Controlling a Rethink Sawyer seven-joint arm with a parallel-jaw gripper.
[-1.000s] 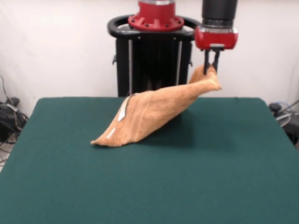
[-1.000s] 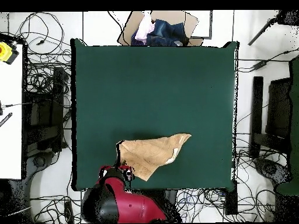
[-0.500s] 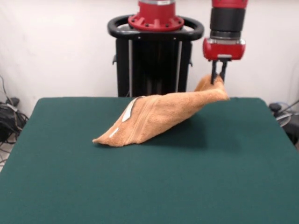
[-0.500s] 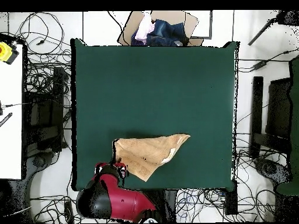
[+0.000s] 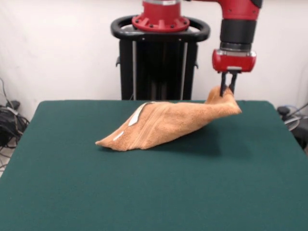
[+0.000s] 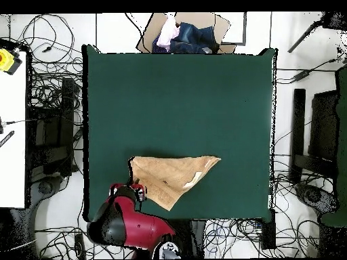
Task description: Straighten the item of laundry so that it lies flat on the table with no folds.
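Nearest the camera across the table (image 5: pixel 154 192), the bare green top runs up to the towel (image 5: pixel 163 125), which lies toward the robot's side of it, folded and tapering to a low tip on the felt, white label (image 5: pixel 136 114) showing. Beyond that tip the cloth rises to a lifted corner. There the gripper (image 5: pixel 228 90) has its fingers closed narrowly on the towel, pinching the corner above the table
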